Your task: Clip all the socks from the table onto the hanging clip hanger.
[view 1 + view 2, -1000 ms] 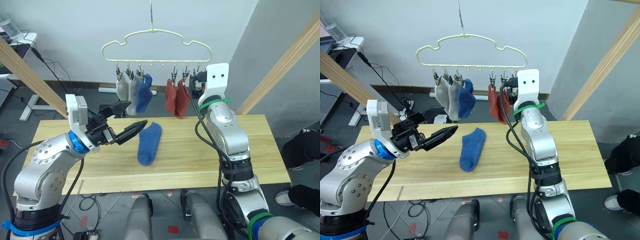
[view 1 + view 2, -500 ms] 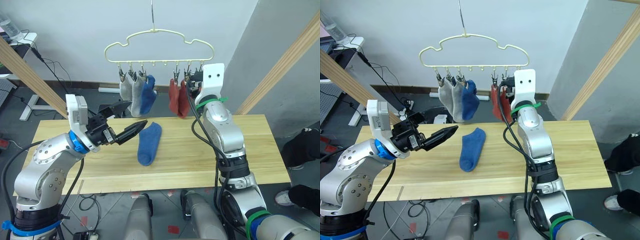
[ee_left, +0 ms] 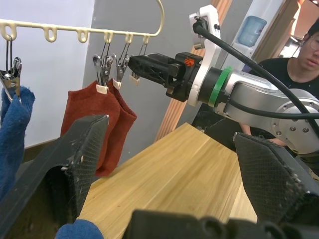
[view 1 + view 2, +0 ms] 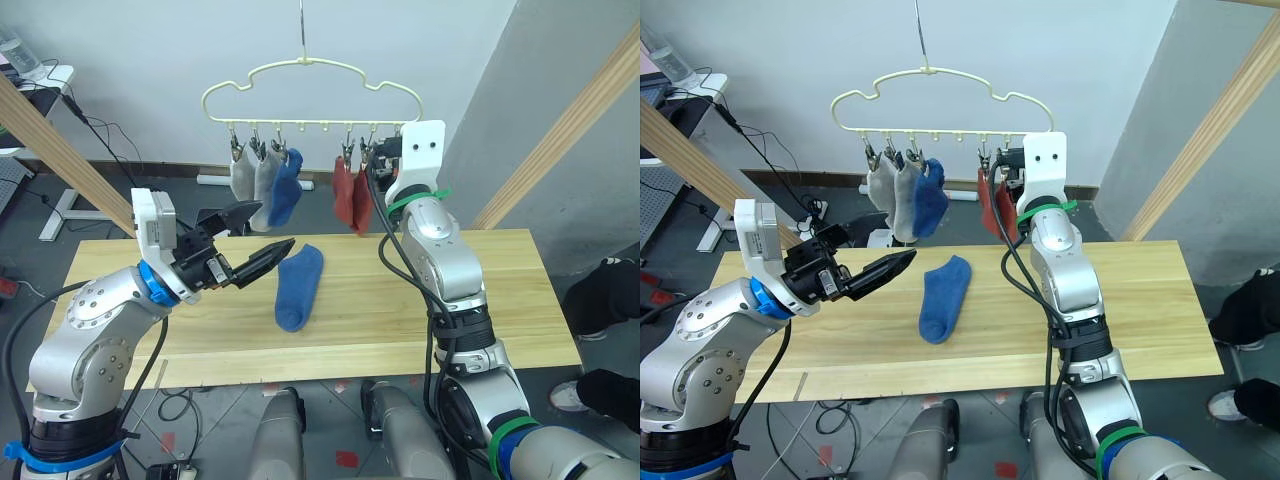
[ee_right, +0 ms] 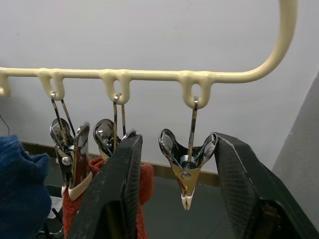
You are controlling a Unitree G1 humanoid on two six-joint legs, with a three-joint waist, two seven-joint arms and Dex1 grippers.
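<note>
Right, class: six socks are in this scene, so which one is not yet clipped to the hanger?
The blue sock lying flat on the table. The other five, two grey, one blue and two red, already hang from clips on the hanger.

You're looking at a plain white wall (image 4: pixel 150 50) meeting a grey wall (image 4: pixel 560 60) on the right — a dark grey floor (image 4: pixel 30 250) is lying below. Pale wooden poles (image 4: pixel 570 130) are slanting across both sides, cables (image 4: pixel 110 135) are trailing by a white stand (image 4: pixel 60 215), and a seated person (image 3: pixel 299 74) is showing.

Bright, even light; sharp focus.
</note>
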